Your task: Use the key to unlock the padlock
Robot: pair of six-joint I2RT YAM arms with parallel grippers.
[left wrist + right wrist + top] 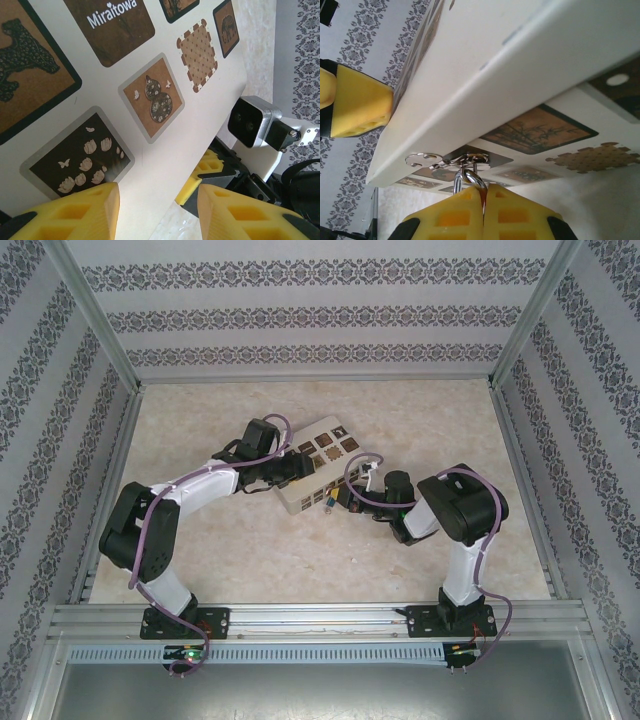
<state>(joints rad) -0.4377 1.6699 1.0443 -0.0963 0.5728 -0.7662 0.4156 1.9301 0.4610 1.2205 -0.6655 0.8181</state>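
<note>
Padlock (pixel 468 176) first, in the right wrist view. Only its silver shackle shows, at 6 o'clock, hooked through the hasp (pixel 462 160) on the patterned front of the cream box (pixel 520 65). Its body is hidden. The right gripper (pixel 483 190) comes in from the bottom edge with its yellow pads (pixel 452 217) pressed together, pinching the shackle where it emerges between their tips. At 9 o'clock, one yellow pad (pixel 357 107) of the left arm meets the box's lid.

In the left wrist view, the left gripper (pixel 157 200) points at the lid with its jaws apart, clamped on nothing. The pad at 7 o'clock lies over the lid beside a dark square of pale flowers. The pad at 5 o'clock sits past the lid's edge, which runs diagonally between the two. At 3 o'clock is the right arm's silver wrist camera (pixel 250 120), with a yellow pad of that arm just under the lid's edge at 4 o'clock.

From the top, the box lies askew near the middle of the table (pixel 300 560). The left gripper is over its 9 o'clock end and the right gripper is at its 5 o'clock side. The padlock is too small to make out there.
</note>
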